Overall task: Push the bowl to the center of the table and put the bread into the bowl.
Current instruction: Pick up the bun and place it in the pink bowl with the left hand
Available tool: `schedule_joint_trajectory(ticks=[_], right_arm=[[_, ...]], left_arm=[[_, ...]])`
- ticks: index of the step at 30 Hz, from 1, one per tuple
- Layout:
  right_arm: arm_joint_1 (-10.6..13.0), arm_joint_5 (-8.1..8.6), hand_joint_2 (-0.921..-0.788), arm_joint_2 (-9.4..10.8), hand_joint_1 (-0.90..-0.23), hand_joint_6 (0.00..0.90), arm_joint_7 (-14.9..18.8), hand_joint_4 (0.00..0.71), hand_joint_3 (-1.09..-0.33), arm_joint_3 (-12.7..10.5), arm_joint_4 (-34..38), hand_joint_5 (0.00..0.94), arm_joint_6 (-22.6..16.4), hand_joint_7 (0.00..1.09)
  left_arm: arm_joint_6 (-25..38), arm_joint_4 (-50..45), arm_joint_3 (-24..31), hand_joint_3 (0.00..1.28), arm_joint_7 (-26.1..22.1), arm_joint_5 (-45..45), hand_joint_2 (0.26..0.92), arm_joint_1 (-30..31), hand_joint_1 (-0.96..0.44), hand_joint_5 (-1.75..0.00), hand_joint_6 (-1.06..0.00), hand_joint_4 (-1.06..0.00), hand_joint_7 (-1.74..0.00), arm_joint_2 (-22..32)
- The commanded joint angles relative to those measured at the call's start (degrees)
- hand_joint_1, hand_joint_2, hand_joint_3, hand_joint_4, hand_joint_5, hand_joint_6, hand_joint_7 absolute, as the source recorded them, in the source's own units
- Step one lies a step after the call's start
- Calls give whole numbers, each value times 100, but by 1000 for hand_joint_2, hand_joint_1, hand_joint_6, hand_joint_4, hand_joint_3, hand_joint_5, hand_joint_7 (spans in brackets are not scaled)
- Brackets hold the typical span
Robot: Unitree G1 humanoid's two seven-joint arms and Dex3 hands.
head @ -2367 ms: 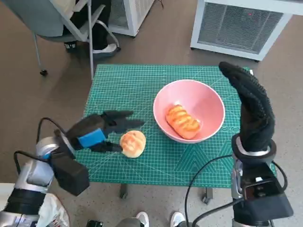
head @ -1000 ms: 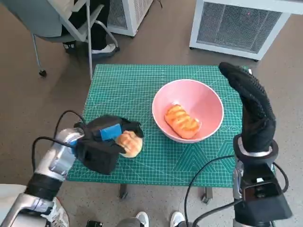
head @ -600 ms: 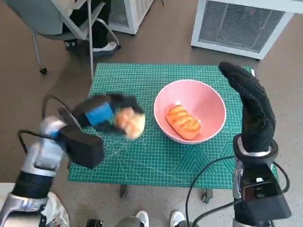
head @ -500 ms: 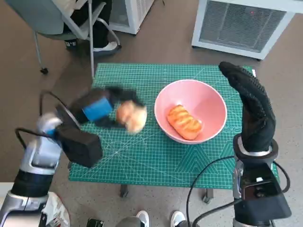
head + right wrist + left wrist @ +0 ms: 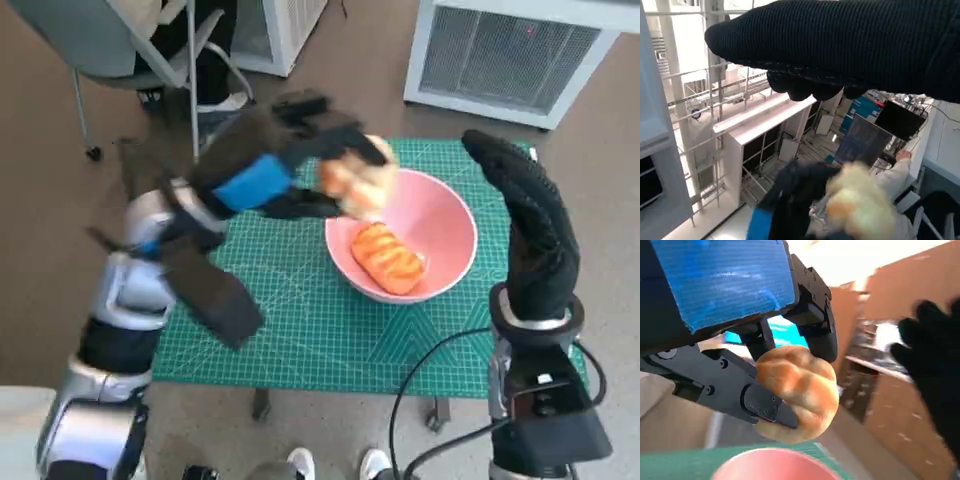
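My left hand point(image 5: 285, 160) holds a round golden bread roll point(image 5: 355, 180) in the air above the far-left rim of the pink bowl point(image 5: 440, 240). In the left wrist view the roll point(image 5: 800, 392) sits pinched between the black fingers point(image 5: 817, 335), with the bowl's rim point(image 5: 767, 467) just below. A second, elongated glazed bread point(image 5: 385, 257) lies inside the bowl. My gloved right hand point(image 5: 530, 230) stands upright beside the bowl's right side, holding nothing, fingers extended. The right wrist view shows the left hand point(image 5: 795, 200) and blurred roll point(image 5: 857, 205) ahead.
The green cutting mat point(image 5: 290, 320) covers the small table. A chair point(image 5: 120, 50) with a person's feet beside it stands at the back left. White cabinets point(image 5: 520, 50) line the floor behind the table. A person point(image 5: 895, 175) sits in the distance.
My left hand closed on the round roll on the mat, lifted it and carried it right and away from me, up to the bowl's rim. The right hand stayed put.
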Motion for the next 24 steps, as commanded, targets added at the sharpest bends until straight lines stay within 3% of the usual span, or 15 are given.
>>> schedule_joint_trajectory(ticks=[1,12,16,17,18,19,21,24], right_arm=[[80,21,-921,44,-373,45,-45,414,-547,3,37,10,37,844],[207,47,-921,39,-371,53,-75,416,-542,-31,-84,10,45,832],[272,22,-921,39,-377,56,-97,417,-540,-54,-156,10,53,827],[286,18,-921,40,-379,58,-102,418,-538,-58,-174,11,59,825],[302,16,-921,38,-380,59,-108,418,-537,-67,-191,11,61,823],[316,15,-921,37,-380,64,-112,419,-535,-72,-209,11,65,816],[338,3,-921,32,-379,74,-127,421,-532,-90,-244,11,80,799],[358,-11,-921,30,-374,80,-142,422,-533,-106,-292,11,108,789]], left_arm=[[-218,905,-323,57,-3,188,919,-507,2,-1208,-691,-648,-1102,-294],[-400,2859,-1004,117,567,1030,921,-1439,1,-1235,-632,-568,-1215,-960],[-273,3354,-1177,231,384,1118,921,-1612,0,-1367,-527,-416,-1341,-1117],[-254,3442,-1201,262,325,1117,921,-1642,-123,-1092,-480,-368,-1404,-1145],[-195,3566,-1236,274,210,1113,921,-1679,-167,-950,-463,-374,-1428,-1190],[-157,3655,-1261,254,132,1109,918,-1707,-196,-681,-395,-375,-1294,-1221],[-59,3830,-1315,166,-11,1116,920,-1749,-201,-292,-362,-342,-688,-1282],[13,3962,-1364,129,-95,1136,921,-1776,-238,-96,-348,-289,-326,-1326]])
